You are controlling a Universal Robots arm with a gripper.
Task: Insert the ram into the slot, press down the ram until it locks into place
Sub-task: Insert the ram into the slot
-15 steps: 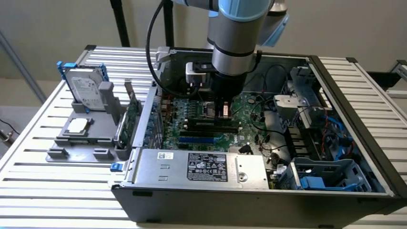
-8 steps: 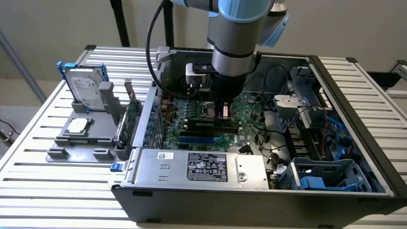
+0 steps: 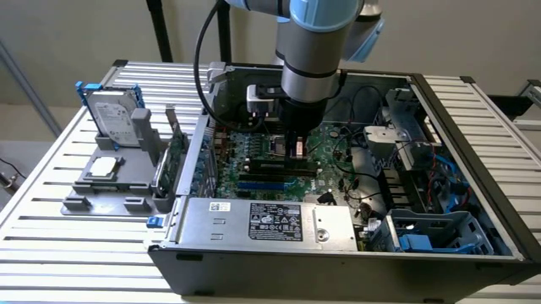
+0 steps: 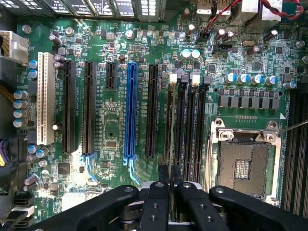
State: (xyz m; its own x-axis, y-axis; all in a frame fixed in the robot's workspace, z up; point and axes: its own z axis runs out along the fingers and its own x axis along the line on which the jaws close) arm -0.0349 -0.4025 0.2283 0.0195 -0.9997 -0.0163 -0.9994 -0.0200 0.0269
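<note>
The gripper [image 3: 295, 156] hung low over the motherboard [image 4: 115, 125], fingers narrow, apparently clamped on the ram [image 3: 296, 149] directly above the slot [image 4: 172, 120]; locking was not yet evident. The wrist view showed the slot's latches [image 4: 173, 77], the exterior view the computer case [image 3: 338, 259] on the table [image 3: 50, 253].

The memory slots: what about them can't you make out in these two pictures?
- Exterior view: the arm and gripper stand in front of the slots, covering part of them.
- Wrist view: the black gripper body covers one end of the slots.
- Either view: whether the ram is seated in a slot cannot be told.
- Wrist view: board printing is too small to read.
</note>
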